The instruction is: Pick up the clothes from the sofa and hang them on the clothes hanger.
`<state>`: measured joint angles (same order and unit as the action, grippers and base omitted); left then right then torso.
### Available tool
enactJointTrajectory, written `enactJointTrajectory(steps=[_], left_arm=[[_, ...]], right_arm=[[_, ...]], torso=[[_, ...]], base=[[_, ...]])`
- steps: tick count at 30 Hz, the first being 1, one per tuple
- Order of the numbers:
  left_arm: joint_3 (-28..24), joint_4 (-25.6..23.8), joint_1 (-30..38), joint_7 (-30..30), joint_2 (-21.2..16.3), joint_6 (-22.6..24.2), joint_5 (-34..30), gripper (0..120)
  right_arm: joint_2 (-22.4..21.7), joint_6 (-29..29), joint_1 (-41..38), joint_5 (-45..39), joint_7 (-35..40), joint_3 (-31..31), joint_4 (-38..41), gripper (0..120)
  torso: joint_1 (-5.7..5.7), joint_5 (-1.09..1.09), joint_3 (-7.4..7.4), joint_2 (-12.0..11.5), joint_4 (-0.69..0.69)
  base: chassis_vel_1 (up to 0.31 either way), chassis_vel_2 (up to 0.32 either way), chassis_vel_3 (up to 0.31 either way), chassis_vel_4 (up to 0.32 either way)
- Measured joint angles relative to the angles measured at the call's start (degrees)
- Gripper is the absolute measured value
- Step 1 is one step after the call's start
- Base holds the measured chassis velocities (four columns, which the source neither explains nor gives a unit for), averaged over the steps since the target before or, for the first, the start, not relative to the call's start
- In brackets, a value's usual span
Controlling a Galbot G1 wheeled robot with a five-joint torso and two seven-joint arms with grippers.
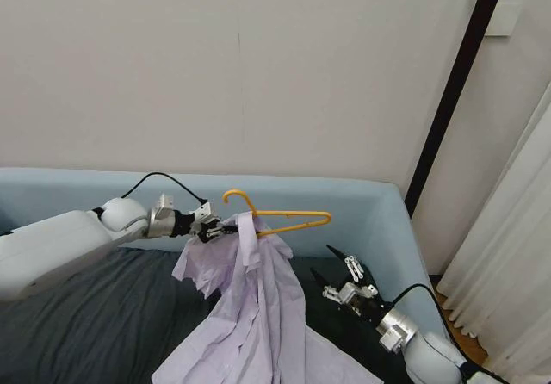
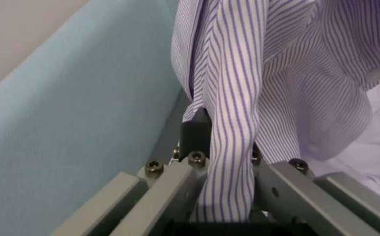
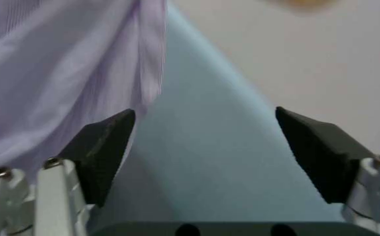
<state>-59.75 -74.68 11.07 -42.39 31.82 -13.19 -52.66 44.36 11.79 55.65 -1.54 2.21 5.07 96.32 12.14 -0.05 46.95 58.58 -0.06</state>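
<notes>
One shirt (image 1: 258, 315) pinched in left claw (image 1: 225, 226), just beside hanger (image 1: 293, 219) hook. Right claw (image 1: 322, 260) gapes wide, below hanger's far end.

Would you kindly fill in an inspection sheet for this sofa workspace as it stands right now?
Surface: light blue sofa with a dark seat cover.
Job's things: striped lilac shirt partly draped on the yellow hanger, its lower part lying on the seat.
Clutter: nothing seen.
Grippers: left gripper shut on the shirt near the hanger's hook; right gripper open and empty, low beside the shirt.
Cables: black cable arcs over the left wrist; another runs along the right arm.
Surroundings: plain wall, dark pole, white curtain.
</notes>
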Motion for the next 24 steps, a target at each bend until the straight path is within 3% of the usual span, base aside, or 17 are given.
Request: enactJointTrajectory(steps=[4, 10, 11, 15, 24], left_arm=[[5.81, -2.65, -7.04, -0.76, -4.14, -0.02, 1.61, 0], [13.51, -6.73, -15.53, -1.57, -8.96, -0.33, 2.90, 0], [13.51, -6.73, -15.53, -1.57, -8.96, -0.33, 2.90, 0], [21.98, -10.66, -23.15, -3.25, -13.59, -0.92, 3.81, 0], [24.56, -13.95, -24.32, -4.29, -17.98, -1.56, 3.23, 0]], right_arm=[[0.39, -8.47, -4.77, -11.02, -3.12, 4.36, -4.14, 99], [3.68, -14.25, -13.72, -16.04, -3.70, 11.07, -11.88, 100], [3.68, -14.25, -13.72, -16.04, -3.70, 11.07, -11.88, 100], [7.41, -16.77, -20.96, -15.56, -4.56, 19.20, -19.30, 100], [13.41, -16.76, -27.61, -11.95, -9.41, 29.05, -32.40, 100]], torso=[[0.00, -0.04, 0.00, 0.00, -0.01], [0.00, -0.03, 0.01, 0.00, 0.01], [0.00, -0.03, 0.01, 0.00, 0.01], [0.00, -0.01, 0.00, 0.00, 0.00], [0.01, 0.01, 0.01, -0.01, 0.00]], base=[[0.000, 0.000, 0.000, 0.000], [0.000, 0.000, 0.000, 0.000], [0.000, 0.000, 0.000, 0.000], [0.000, 0.000, 0.000, 0.000], [0.000, 0.000, 0.000, 0.000]])
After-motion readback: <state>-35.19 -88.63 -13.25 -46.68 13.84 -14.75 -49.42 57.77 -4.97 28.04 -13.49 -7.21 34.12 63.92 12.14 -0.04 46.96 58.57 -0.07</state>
